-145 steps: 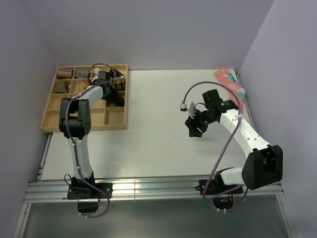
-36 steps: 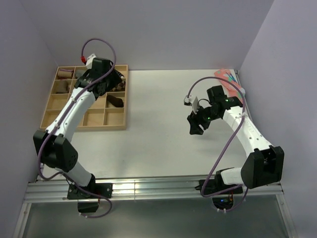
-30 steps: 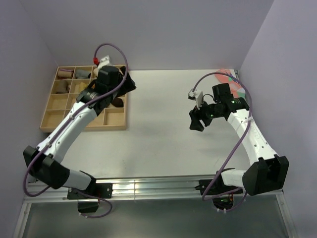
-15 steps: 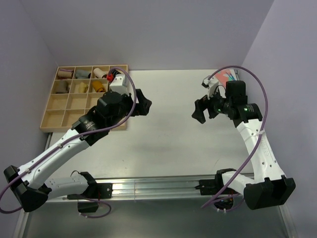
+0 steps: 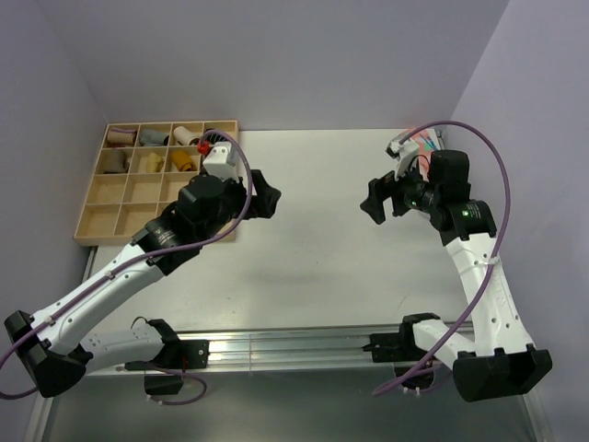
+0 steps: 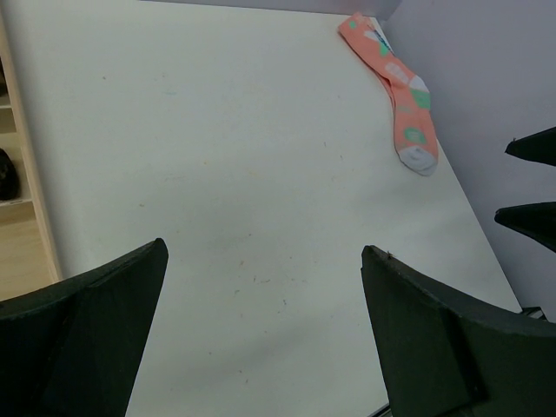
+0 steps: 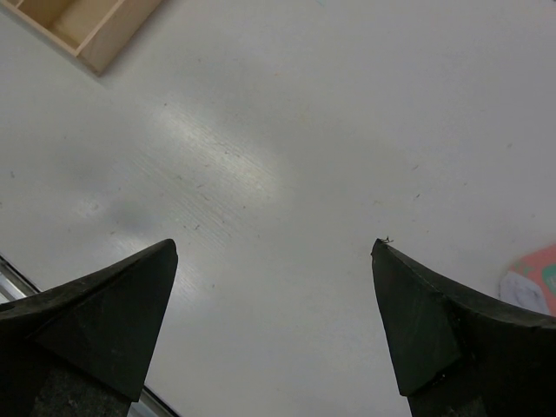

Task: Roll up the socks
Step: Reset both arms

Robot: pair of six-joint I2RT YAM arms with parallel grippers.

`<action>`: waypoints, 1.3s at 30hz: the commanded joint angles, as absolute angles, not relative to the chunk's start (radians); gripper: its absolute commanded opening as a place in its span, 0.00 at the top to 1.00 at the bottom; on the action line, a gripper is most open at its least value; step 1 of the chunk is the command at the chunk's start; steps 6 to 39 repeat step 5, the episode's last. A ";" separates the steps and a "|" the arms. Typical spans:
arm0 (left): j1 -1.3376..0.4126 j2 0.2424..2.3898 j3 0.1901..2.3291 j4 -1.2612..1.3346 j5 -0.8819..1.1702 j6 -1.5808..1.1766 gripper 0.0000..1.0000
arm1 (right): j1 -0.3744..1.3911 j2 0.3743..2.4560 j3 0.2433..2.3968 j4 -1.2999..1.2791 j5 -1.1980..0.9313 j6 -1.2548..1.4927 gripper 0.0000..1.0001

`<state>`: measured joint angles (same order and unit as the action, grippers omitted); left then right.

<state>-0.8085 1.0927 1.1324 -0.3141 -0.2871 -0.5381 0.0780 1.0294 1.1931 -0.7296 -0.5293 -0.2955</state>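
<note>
Only a dark sliver of the socks shows, at the left edge of the left wrist view, lying in a compartment of the wooden tray. In the top view my left arm covers that compartment. My left gripper hangs open over bare table just right of the tray, with nothing between its fingers. My right gripper is open and empty too, raised above the right half of the table and facing the left one. Its two fingertips poke into the left wrist view at the right edge.
The tray stands at the back left with several small sock bundles in its far compartments. A pink dotted sock lies flat at the table's back right corner by the wall.
My left arm has pulled out of the tray and swung right over the table. My right arm has lifted and drawn back toward the right wall. Both grippers stay open.
</note>
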 commanded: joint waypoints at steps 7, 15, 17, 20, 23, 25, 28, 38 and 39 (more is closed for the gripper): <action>-0.816 1.095 1.140 -0.270 -0.295 -0.515 0.01 | 0.063 1.009 1.215 -0.690 -0.532 -0.288 0.00; -0.816 1.095 1.140 -0.270 -0.295 -0.515 0.01 | 0.063 1.009 1.215 -0.690 -0.532 -0.288 0.00; -0.816 1.095 1.140 -0.270 -0.295 -0.515 0.01 | 0.063 1.009 1.215 -0.690 -0.532 -0.288 0.00; -0.816 1.095 1.140 -0.270 -0.295 -0.515 0.01 | 0.063 1.009 1.215 -0.690 -0.532 -0.288 0.00; -0.816 1.095 1.140 -0.270 -0.295 -0.515 0.01 | 0.063 1.009 1.215 -0.690 -0.532 -0.288 0.00; -0.816 1.095 1.140 -0.270 -0.295 -0.515 0.01 | 0.063 1.009 1.215 -0.690 -0.532 -0.288 0.00; -0.816 1.095 1.140 -0.270 -0.295 -0.515 0.01 | 0.063 1.009 1.215 -0.690 -0.532 -0.288 0.00; -0.816 1.095 1.140 -0.270 -0.295 -0.515 0.01 | 0.063 1.009 1.215 -0.690 -0.532 -0.288 0.00; -0.816 1.095 1.140 -0.270 -0.295 -0.515 0.01 | 0.063 1.009 1.215 -0.690 -0.532 -0.288 0.00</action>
